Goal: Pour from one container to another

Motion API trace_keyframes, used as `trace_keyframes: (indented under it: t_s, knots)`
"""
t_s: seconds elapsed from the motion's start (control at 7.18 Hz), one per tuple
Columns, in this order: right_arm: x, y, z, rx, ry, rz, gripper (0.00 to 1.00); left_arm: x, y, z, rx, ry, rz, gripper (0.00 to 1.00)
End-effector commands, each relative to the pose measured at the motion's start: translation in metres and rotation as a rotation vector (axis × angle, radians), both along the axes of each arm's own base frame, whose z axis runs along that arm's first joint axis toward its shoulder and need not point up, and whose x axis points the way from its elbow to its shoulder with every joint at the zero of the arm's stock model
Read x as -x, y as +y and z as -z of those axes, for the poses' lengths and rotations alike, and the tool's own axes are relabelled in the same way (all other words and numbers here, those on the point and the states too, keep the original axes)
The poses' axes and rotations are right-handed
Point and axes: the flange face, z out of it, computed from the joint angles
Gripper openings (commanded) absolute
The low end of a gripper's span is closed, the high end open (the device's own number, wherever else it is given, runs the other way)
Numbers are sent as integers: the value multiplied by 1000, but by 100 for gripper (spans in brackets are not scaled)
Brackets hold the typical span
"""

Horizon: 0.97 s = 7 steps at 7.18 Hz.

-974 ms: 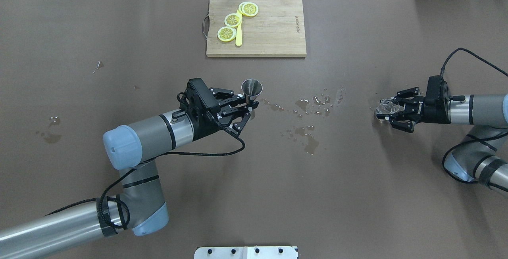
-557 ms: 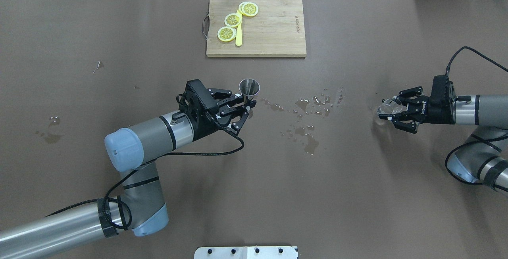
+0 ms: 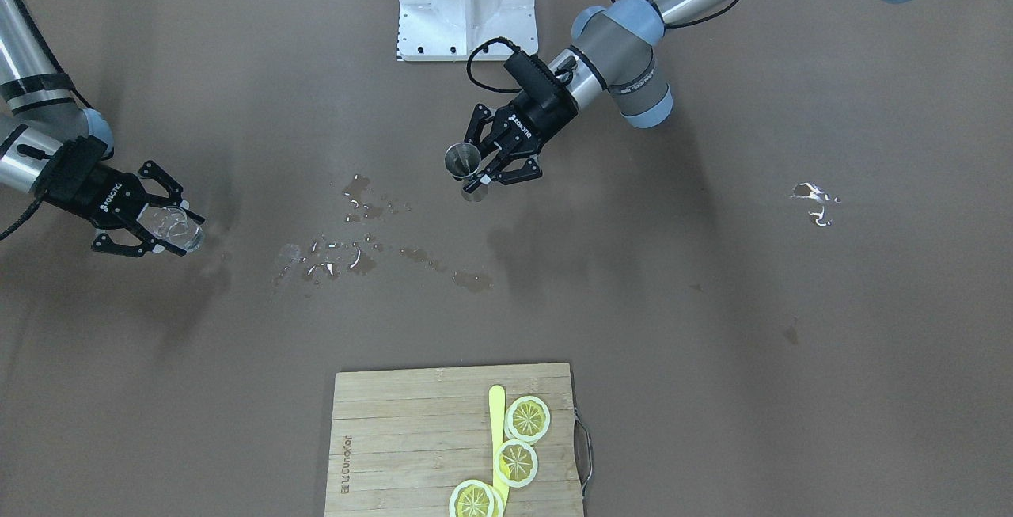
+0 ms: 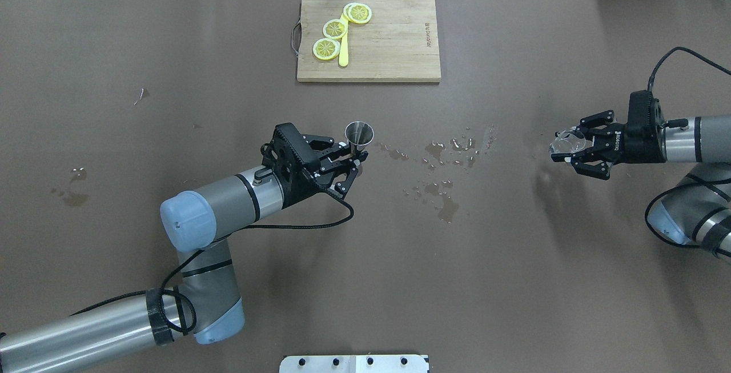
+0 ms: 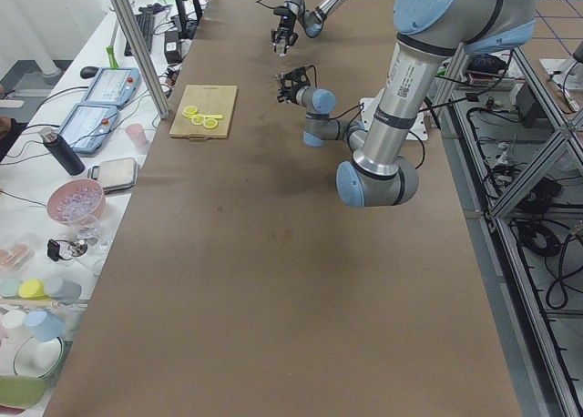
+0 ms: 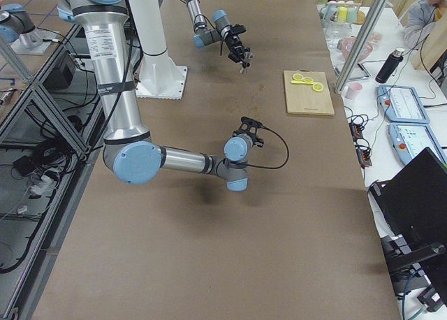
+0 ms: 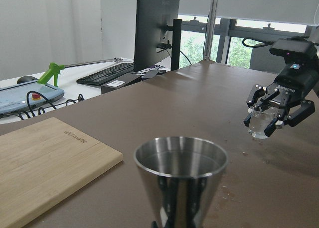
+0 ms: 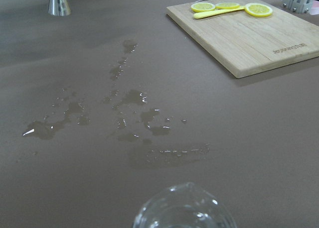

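Note:
A steel jigger (image 4: 359,133) stands upright in my left gripper (image 4: 355,159), which is shut on its narrow waist near the table's middle. In the left wrist view its open rim (image 7: 180,161) fills the lower centre. At the table's right side, a clear glass (image 4: 562,144) is held above the table by my right gripper (image 4: 567,146), which is shut on it; the glass's shadow lies apart from it on the table. Only the rim of the glass (image 8: 182,210) shows in the right wrist view. Gripper and glass (image 7: 262,123) also show in the left wrist view.
Spilled water (image 4: 442,161) is scattered over the brown table between the two grippers. A wooden cutting board (image 4: 388,47) at the far edge carries lemon slices (image 4: 334,29) and a yellow knife (image 4: 343,56). A small wet patch (image 4: 74,187) lies at the left.
The right gripper has lifted the glass off the table and drawn it to the right and farther back. The left gripper with the jigger has moved slightly down.

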Motion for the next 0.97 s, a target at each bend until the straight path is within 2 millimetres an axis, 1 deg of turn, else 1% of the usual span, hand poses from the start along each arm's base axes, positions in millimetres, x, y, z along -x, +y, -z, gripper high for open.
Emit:
trace_keyframes:
  t_s: [0.0,0.14,0.28,0.42,0.7,0.84]
  knots:
    - [-12,-10,15,-107,66,61,0,-9,4,13,-9,13,-7,0]
    - [-12,-10,25,-131,64,91,0,-12,4,26,-61,4,4,0]
    - [-8,-13,36,-167,57,104,0,-10,4,32,-92,3,12,0]
    - [-2,-18,46,-200,56,136,0,-9,4,28,-92,0,14,0]
    - [-2,-33,66,-345,80,206,0,0,3,24,-93,53,68,0]
    - [-3,-46,83,-391,83,236,0,0,2,24,-93,53,70,0]
